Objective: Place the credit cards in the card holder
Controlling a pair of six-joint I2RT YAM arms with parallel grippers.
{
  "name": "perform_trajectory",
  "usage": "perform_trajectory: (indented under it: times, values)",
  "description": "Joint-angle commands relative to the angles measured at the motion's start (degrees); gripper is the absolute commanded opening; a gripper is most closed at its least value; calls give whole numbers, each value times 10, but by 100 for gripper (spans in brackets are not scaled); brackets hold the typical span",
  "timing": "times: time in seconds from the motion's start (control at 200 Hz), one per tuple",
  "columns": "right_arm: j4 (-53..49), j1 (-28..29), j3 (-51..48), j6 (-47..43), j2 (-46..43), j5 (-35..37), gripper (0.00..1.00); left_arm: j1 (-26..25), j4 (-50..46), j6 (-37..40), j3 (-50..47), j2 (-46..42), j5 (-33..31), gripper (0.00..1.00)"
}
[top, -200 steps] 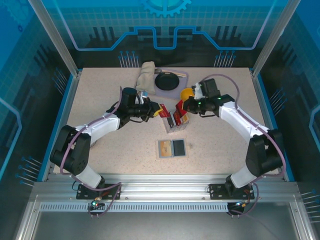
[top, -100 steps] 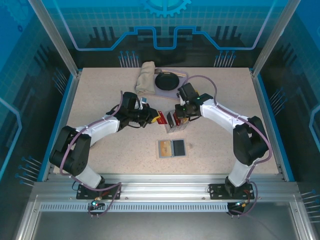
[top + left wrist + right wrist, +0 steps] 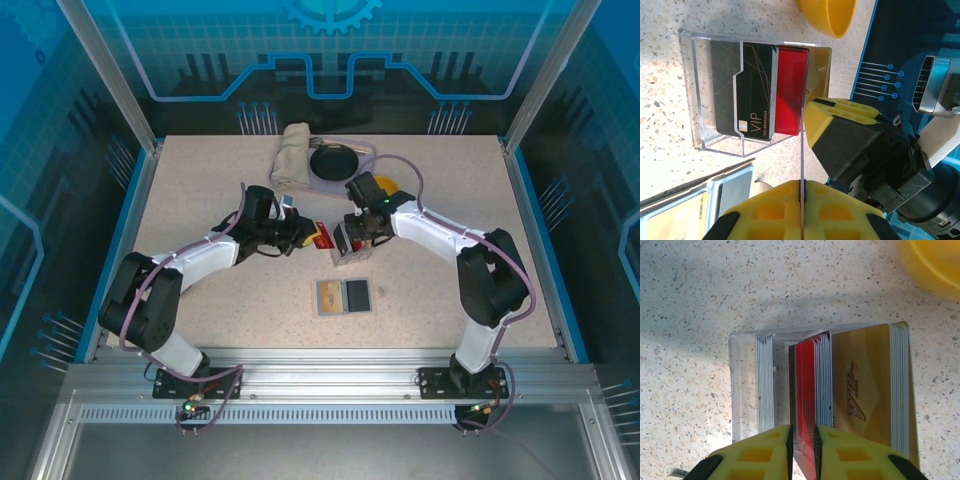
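Speckled tabletop (image 3: pixel 200 220) inside a blue-walled cell. Left claw (image 3: pixel 802 192) clamped together on one thin card (image 3: pixel 802 165), seen edge-on from its wrist, red from above. Right claw (image 3: pixel 803 440) poised over the clear box (image 3: pixel 742 390), jaws a slit apart with the red cards (image 3: pixel 805 375) in the slit. Impossible to tell whether pinching or merely astride. Gold cards (image 3: pixel 865 385) just beside that claw's tips on one side, black card (image 3: pixel 757 90) on the other, yellow bowl (image 3: pixel 935 260) beyond. Card holder (image 3: pixel 358 294) lying open and flat, toward the arm bases from both claws, near the box but apart from it, a yellow card (image 3: pixel 328 296) already in its left half.

Probable step: working a red card at the box, with the left claw's card held ready for the holder.

To do it well:
- Open only with the red cards low enough in the box.
- Lift straight up along the box walls, so as not to tip or drag the light box.
- Mind the left claw, close alongside.

For the left claw:
- Turn the card flat and bring its leading edge low to a free slot in the grey half.
- Slide in at a shallow angle.
- Expect the loose holder to skate, so steady it with the other claw if free.
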Motion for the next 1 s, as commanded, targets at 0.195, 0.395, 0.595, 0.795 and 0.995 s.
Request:
perform_trajectory:
  times: [0.195,0.395,0.595,0.795,0.995]
  values:
    - [7,-31,-41,51,-127,-119,31,-9,83,-8,-6,-12,32,7]
    - [128,-103,-121,132,-178,-360,44,-10,150,-35,-6,-5,56,7]
    - [193,-124,-135,168,-160,-473,44,-12,218,-69,11,20,96,8]
    - [231,-131,-140,188,-147,-513,44,-15,240,-83,32,38,108,8]
    - [243,-131,-135,196,-132,-528,43,-22,265,-96,51,54,124,9]
